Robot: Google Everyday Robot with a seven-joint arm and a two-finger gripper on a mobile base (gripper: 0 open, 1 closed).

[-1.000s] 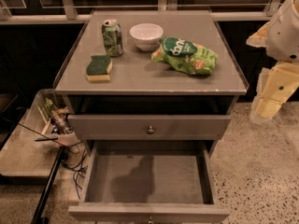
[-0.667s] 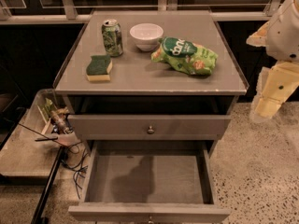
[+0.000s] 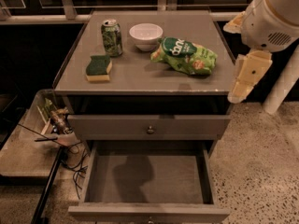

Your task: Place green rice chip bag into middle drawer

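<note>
The hand (image 3: 244,80) hangs just off the counter's (image 3: 140,78) right front corner. On the counter, the chip bag (image 3: 187,56) lies nearest, to the hand's left. The bowl (image 3: 145,35) sits beyond the bag, then the can (image 3: 111,37). The sponge (image 3: 98,68) lies farthest from the hand, before the can. The middle drawer (image 3: 149,178) stands open below, left of the hand.

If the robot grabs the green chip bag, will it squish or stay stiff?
Probably squishes: the green chip bag looks crumpled and puffy, so likely floppy and light. Its shiny foil may slip. The pincer hangs beside the cabinet, away from the bag.
</note>
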